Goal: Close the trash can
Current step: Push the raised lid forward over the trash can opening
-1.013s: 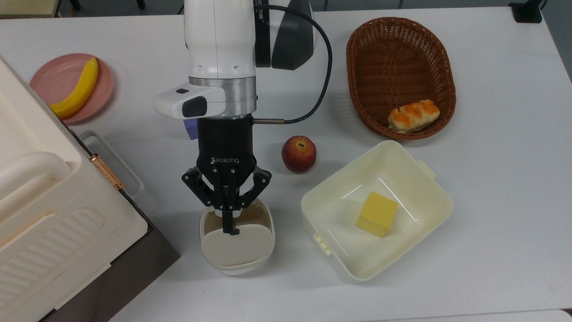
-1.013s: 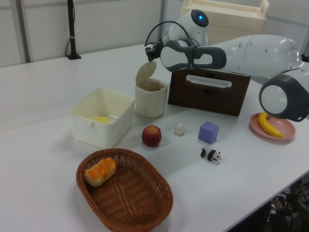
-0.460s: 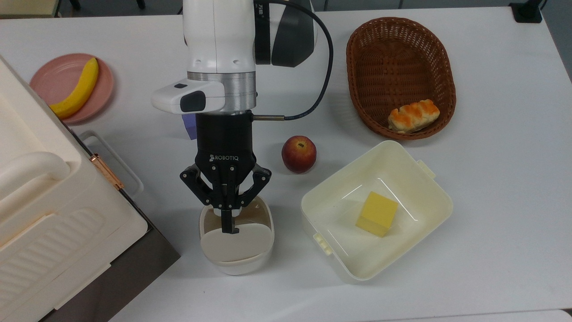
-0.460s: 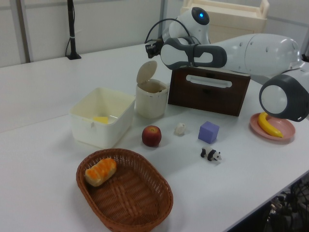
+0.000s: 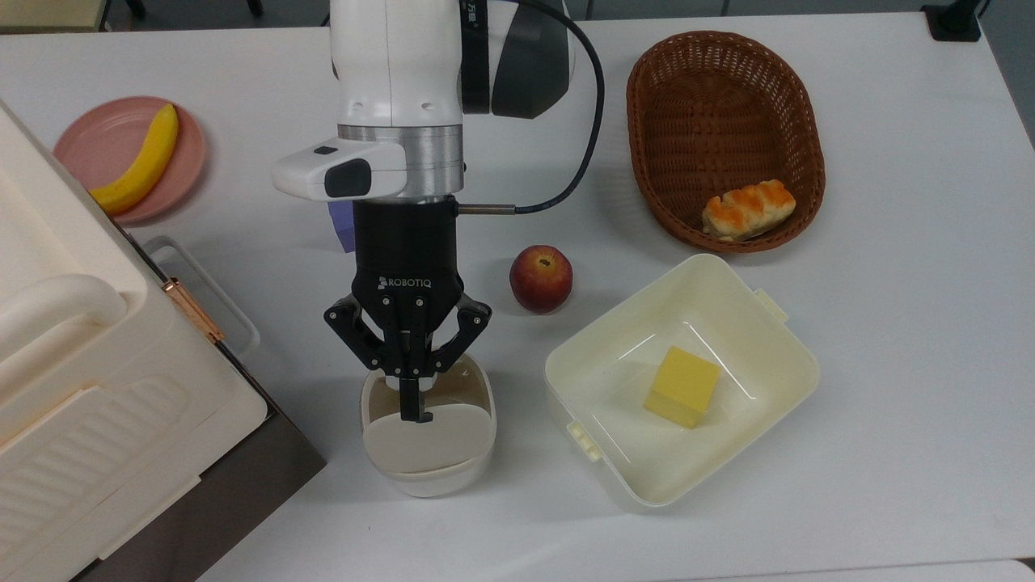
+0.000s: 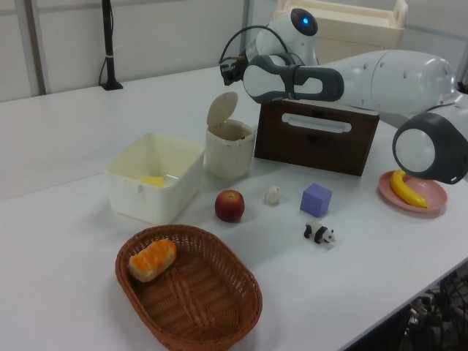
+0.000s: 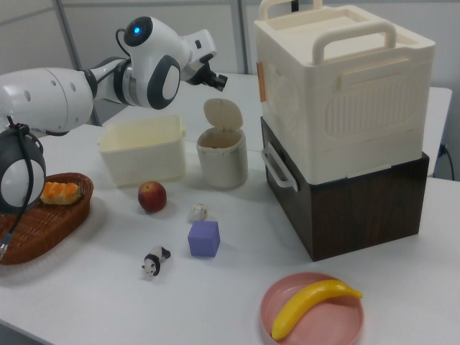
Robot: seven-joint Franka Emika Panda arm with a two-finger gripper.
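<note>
One thing mattered for the task: the small cream-white rounded-square plastic trash can [image 5: 428, 432], which stood on the white table [image 5: 889, 323] with its greyish-beige flat lid [image 6: 221, 110] raised. In the left view the lid stood up nearly upright from the rim, and the brown inside of the can was exposed, so I judged that the closing was not yet done.

Taking the trash can as landmark, the red apple [image 5: 541, 278] lay near it toward the top view's upper right, and the larger pale-yellow square plastic tub [image 5: 768, 323] with a yellow block [image 5: 682, 386] inside sat just beside it on the top view's right. The big cream ribbed appliance on its dark brown base [image 7: 345, 136] stood on the other side of the can, close to it.

The black two-finger gripper [image 5: 414, 414] hung directly above the can. Its fingers [image 5: 411, 400] were drawn together into one narrow black tip, holding nothing. In the top view this tip came over the upper edge of the lid; from the side views it seemed to be above the lid and apart from it, though I could not tell this for sure.

The step in hand seemed to be the approach to the lid. The next move, I thought, called for pushing the lid's top edge over and down toward the opening, gently, because the light can could slide or tip.
</note>
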